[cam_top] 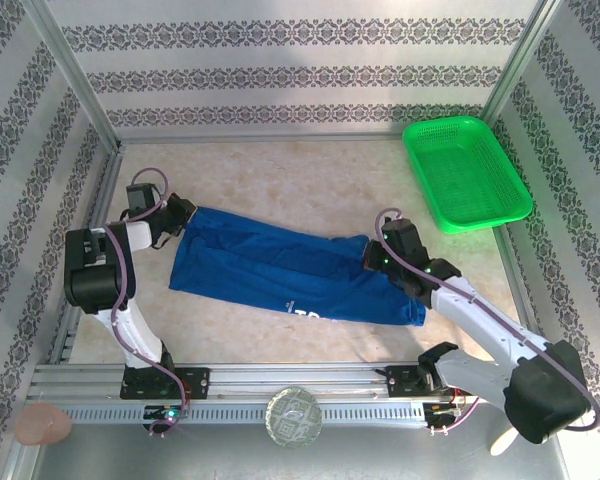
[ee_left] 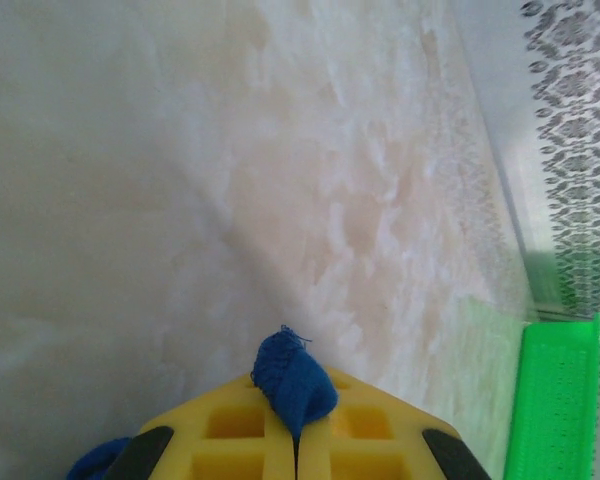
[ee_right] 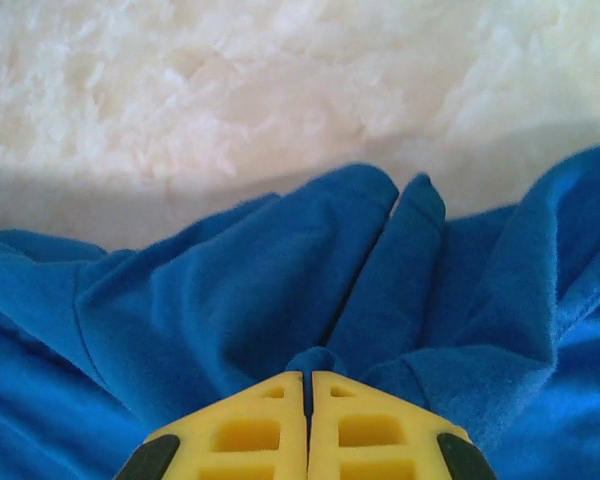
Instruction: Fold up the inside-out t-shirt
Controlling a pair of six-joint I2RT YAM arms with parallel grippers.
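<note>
The left end effector is pinched tight on one end of the blue t-shirt. The t-shirt lies pulled long across the middle of the bench. The right end effector is pinched tight on its other side. A green basket sits in the far right corner.

T-shirt: royal blue, white lettering near one edge.
Basket: bright green mesh.
Surface: cream, marbled with pale pinkish clouding.
Walls: white, banded with grey damask ornament.
My fingers: yellow, black at the outer corners.
My left arm and right arm: black and white, mauve cables.
Frame rail at my bases: silver-grey.
</note>
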